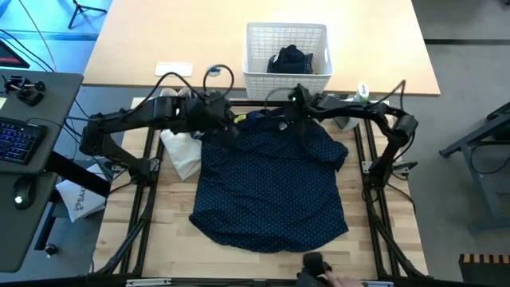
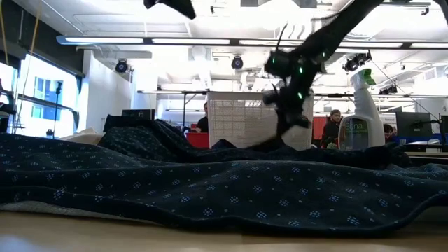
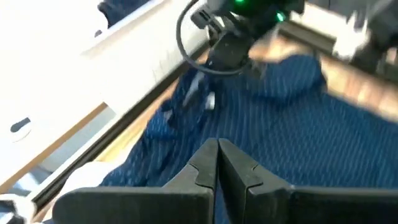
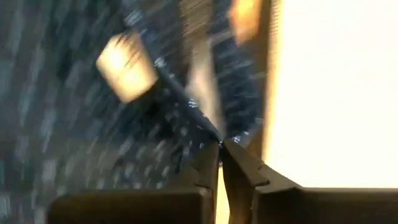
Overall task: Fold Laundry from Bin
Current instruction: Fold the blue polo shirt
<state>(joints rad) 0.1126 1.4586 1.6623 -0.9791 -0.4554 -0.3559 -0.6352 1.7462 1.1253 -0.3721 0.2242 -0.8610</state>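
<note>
A navy shirt with tiny white dots (image 1: 271, 183) lies spread on the table, its far edge bunched in front of the bin (image 1: 263, 40). The white lattice bin stands at the table's far side with a dark garment (image 1: 291, 60) inside. My right gripper (image 4: 221, 146) is shut down at the shirt's far edge, close before the bin. My left gripper (image 3: 217, 155) is shut and hangs well above the shirt's far left part (image 3: 186, 112), with nothing in it. My right gripper pinches a raised fold (image 4: 205, 127) at the shirt's far edge between its two fingertips. The view is blurred, so I cannot tell whether it has one layer or several. The fingers slant down from the right. The rest of the shirt (image 2: 210, 189) lies on the table.
A cream-white cloth bag (image 1: 182, 151) lies at the shirt's left, under the left arm. A spray bottle (image 2: 362, 112) stands at the far right near the bin. A person's hand (image 1: 343, 281) and a dark object (image 1: 315, 263) show at the near edge.
</note>
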